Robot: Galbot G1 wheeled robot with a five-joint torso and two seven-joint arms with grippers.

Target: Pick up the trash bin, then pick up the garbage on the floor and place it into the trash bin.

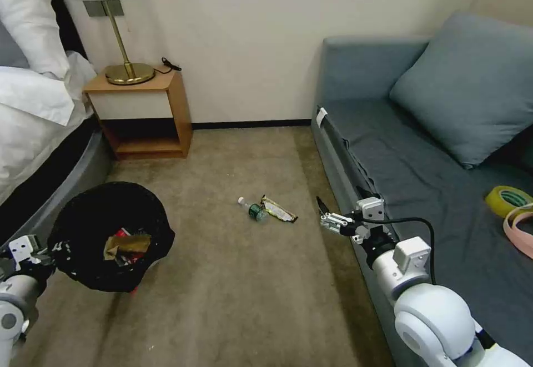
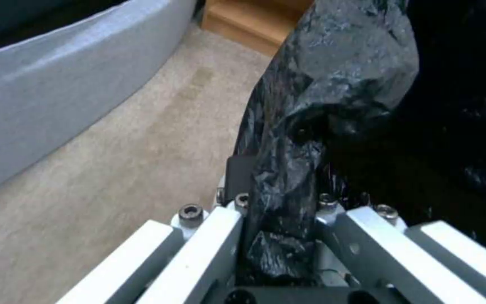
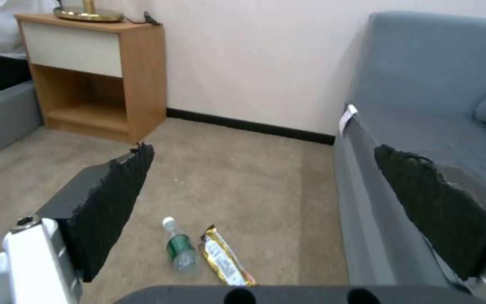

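Snack wrapper btwn bottle (image 1: 252, 209) & right tool (image 1: 323, 211)

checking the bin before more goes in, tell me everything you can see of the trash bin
The trash bin is small and round, lined with a crinkly black plastic bag. It is tilted, mouth toward the head camera, near the bed's base. The left pincer is clamped on its bagged rim. Inside lie a tan wrapper and a red packet.

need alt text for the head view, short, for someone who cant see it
The left pincer grips the rim of the black-lined trash bin, which already holds a tan wrapper and a red packet. On the carpet lie a small bottle and a snack wrapper, with the open right pincer hovering beside the grey sofa.
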